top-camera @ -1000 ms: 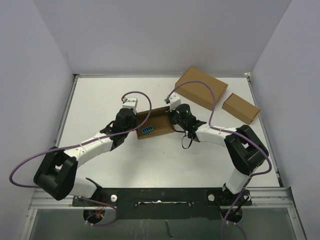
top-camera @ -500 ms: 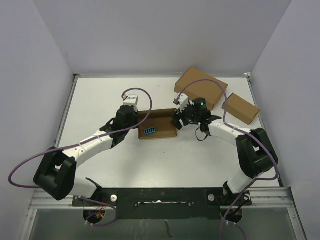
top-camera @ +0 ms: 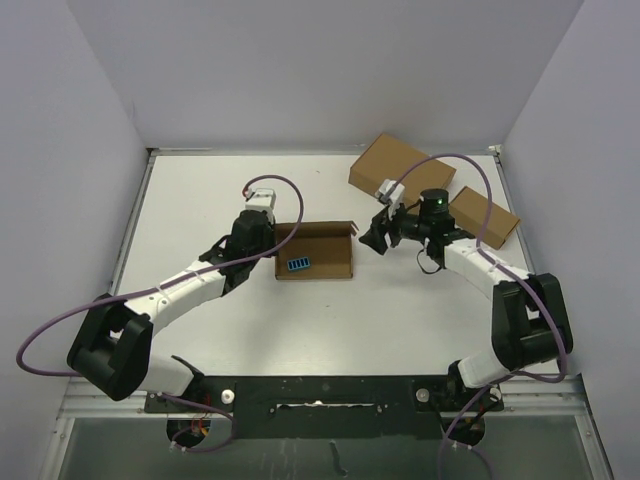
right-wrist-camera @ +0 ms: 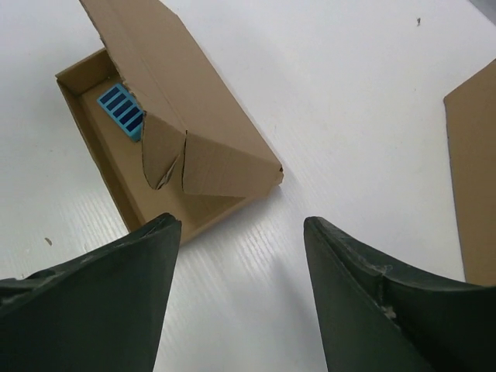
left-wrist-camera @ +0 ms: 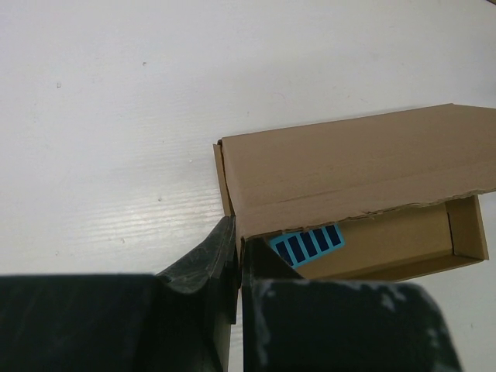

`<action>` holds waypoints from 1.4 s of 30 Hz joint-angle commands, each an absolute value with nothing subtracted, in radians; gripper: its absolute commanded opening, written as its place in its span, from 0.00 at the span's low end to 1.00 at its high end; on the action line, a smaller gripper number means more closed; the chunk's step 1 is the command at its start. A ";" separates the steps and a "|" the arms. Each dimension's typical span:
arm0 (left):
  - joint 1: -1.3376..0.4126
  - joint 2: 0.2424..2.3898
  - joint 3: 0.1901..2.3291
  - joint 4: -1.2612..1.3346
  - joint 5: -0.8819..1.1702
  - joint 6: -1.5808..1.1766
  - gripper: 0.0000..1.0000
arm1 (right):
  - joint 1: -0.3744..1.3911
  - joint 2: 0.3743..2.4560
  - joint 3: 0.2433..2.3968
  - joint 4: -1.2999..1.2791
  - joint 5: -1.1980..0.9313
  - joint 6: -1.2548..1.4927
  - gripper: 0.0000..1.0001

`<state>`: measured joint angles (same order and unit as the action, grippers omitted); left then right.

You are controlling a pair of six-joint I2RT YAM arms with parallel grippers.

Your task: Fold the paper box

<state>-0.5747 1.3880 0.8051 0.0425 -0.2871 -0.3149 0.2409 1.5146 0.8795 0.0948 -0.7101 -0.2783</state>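
Box: shallow brown cardboard mailer box (top-camera: 318,250) lies mid-frame on the white worktop (top-camera: 200,200), its lid flap tilted over the tray and a blue striped label (top-camera: 297,263) inside.
Left fingers (left-wrist-camera: 208,260): pinched shut on the box's left end wall.
Right fingers (right-wrist-camera: 364,302): spread wide, holding nothing, just right of the box.
Upper right: large brown box (top-camera: 385,165), small brown box (top-camera: 495,225).

Before me lay a white table (top-camera: 190,200); plain pale walls (top-camera: 320,70) rose behind it and along both its sides, evenly lit.
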 commanded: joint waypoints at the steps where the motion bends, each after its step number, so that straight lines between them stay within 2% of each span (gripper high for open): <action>1: -0.569 1.376 0.864 0.066 -0.280 -0.340 0.00 | 0.245 1.480 0.859 0.198 -0.792 -0.260 0.62; 4: -0.568 1.378 0.866 0.063 -0.281 -0.344 0.00 | 0.261 1.487 0.853 0.206 -0.744 -0.271 0.58; 13: -0.566 1.384 0.877 0.051 -0.275 -0.357 0.00 | 0.306 1.479 0.753 0.359 -0.689 -0.346 0.55; 18: -0.566 1.385 0.878 0.049 -0.268 -0.359 0.00 | 0.332 1.496 0.762 0.407 -0.600 -0.359 0.48; 23: -0.565 1.387 0.880 0.048 -0.264 -0.363 0.00 | 0.347 1.511 0.777 0.424 -0.550 -0.367 0.46; 30: -0.566 1.390 0.887 0.042 -0.262 -0.367 0.00 | 0.370 1.516 0.788 0.416 -0.534 -0.382 0.28; 42: -0.566 1.392 0.889 0.035 -0.247 -0.382 0.00 | 0.390 1.534 0.817 0.405 -0.510 -0.387 0.04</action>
<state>-0.5682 1.3888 0.8368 0.0021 -0.2722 -0.3614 0.3695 1.5227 0.7666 0.3553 -0.5129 -0.3767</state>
